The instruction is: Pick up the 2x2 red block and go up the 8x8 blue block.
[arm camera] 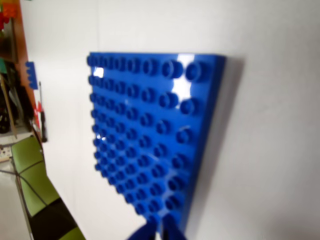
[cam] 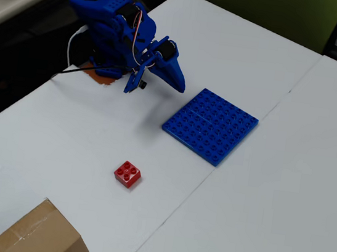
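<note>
You are working on a white table (cam: 257, 206) whose top is split by thin seams, and the largest thing on it is the blue arm (cam: 116, 29), folded low at the far left corner in the overhead view with its base by an orange patch. Next in size, a cardboard box (cam: 42, 237) pokes in at the bottom edge of that view. The 8x8 blue block (cam: 211, 125) lies flat on the table just right of the arm's tip, and it fills about a quarter of the wrist view (arm camera: 150, 135), tilted and slightly blurred. The 2x2 red block (cam: 127, 173) sits studs up on the bare table, well apart from the blue plate and from the arm, nearer the box. Your gripper (cam: 176, 80) hangs clear of both blocks, carrying nothing; its blue fingertips (arm camera: 172, 233) show at the bottom of the wrist view, drawn close together with only a thin gap.
</note>
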Available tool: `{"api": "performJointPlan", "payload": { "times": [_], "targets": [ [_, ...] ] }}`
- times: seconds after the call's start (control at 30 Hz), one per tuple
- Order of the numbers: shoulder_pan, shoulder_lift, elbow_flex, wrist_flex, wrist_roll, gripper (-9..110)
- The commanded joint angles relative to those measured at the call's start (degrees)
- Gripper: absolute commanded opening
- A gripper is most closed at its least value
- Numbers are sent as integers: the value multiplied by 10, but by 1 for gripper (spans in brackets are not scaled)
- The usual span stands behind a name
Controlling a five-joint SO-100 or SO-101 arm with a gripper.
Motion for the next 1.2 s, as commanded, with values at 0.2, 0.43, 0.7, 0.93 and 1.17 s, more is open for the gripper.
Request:
{"api": "performJointPlan", "payload": {
  "times": [0.2,0.43,0.7,0.93,1.17],
  "targets": [
    [-3,4,4,2,0,0],
    [-3,4,4,2,0,0],
    [-2,4,4,2,1,0],
    [-4,4,4,2,5,0],
    [18,4,4,-66,-27,0]
  ]
}}
